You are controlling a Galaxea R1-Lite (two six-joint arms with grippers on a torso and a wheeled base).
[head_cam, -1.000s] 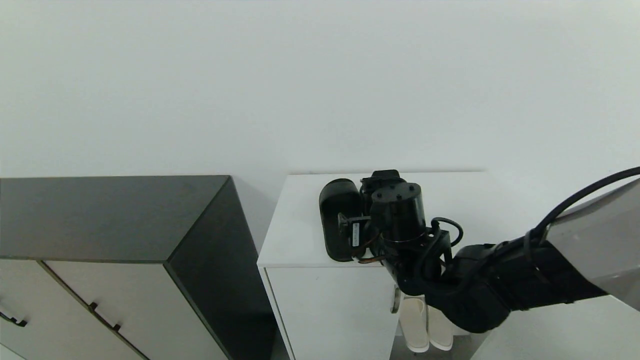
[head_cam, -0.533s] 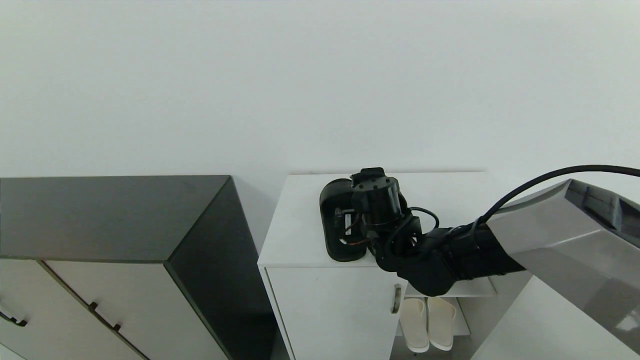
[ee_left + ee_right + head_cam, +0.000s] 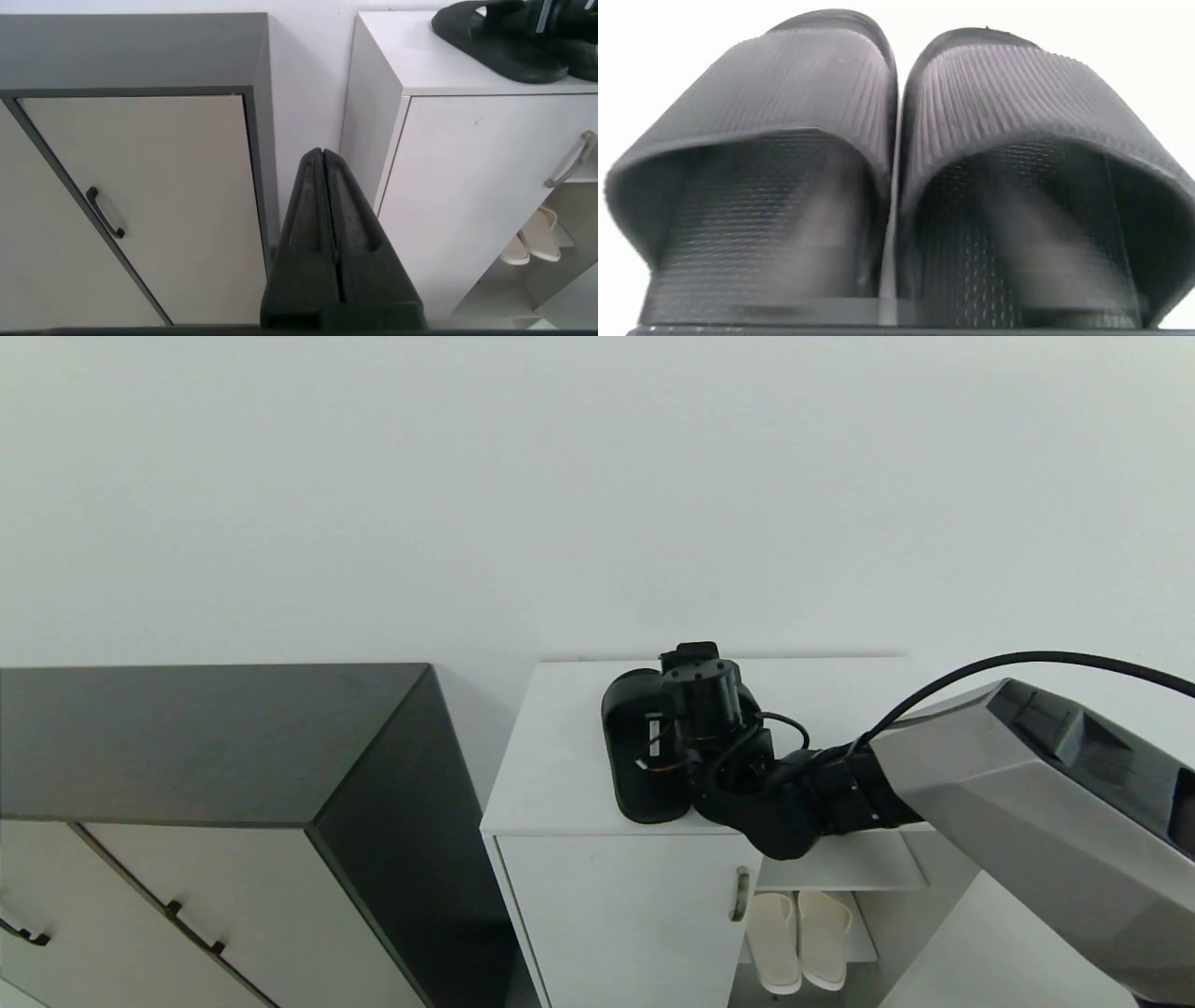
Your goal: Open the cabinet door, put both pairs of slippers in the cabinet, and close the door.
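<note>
The right gripper [image 3: 659,748], grip unclear, was at the ribbed black rubber slippers [image 3: 785,168] atop the white cabinet [image 3: 560,775]; the left gripper [image 3: 323,161] was closed, empty.

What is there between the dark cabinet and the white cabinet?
Nothing: between the dark cabinet and the white cabinet is a narrow bare gap with the wall behind, seen in the head and left wrist views.

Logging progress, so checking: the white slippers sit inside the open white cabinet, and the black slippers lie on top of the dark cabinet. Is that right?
No. The head view shows the black slippers on top of the white cabinet, not the dark cabinet. The white slippers do sit inside it.
</note>
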